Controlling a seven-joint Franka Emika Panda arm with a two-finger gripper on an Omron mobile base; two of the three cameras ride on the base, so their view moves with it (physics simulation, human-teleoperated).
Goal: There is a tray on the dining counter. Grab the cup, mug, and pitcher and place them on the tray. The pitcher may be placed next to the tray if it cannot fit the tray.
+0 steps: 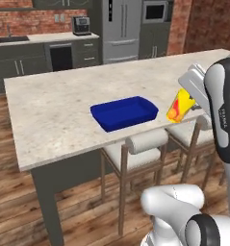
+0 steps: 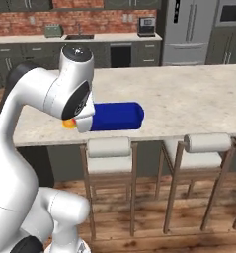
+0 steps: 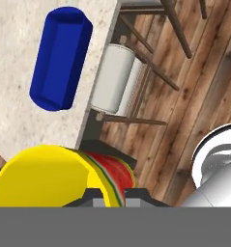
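Left base view first: one tray (image 1: 123,113), bright blue, sits on the dining counter (image 1: 54,110) near its front edge, roughly dead centre of the frame. At about 3 o'clock from the tray there's one cup (image 1: 179,106), yellow with a red-orange patch on its side, tilted and held up by the gripper (image 1: 191,102) off the counter's front edge. So the gripper is clenched around the cup. Two stools (image 1: 146,142) with white cushions are tucked under the counter, at 5 o'clock from the tray. One coffee machine (image 1: 81,25) stands on the back counter at 11 o'clock, and one steel fridge (image 1: 122,26) at 12.

Right base view: same single tray (image 2: 117,116) on the dining counter (image 2: 188,99), with the arm's white body covering its left end. Just a sliver of the cup (image 2: 68,123) peeks out at 9 o'clock from the tray. Two stools (image 2: 109,148) show here too, below the counter edge.

Hand view: the cup (image 3: 44,176) fills the lower left, its yellow rim facing the camera and a red, watermelon-like band on its side, clamped right at the fingertips (image 3: 95,198). The one tray (image 3: 61,58) lies at 12 o'clock from the cup, on the counter, well apart from it. One white stool cushion (image 3: 118,79) sits just beside the counter edge.
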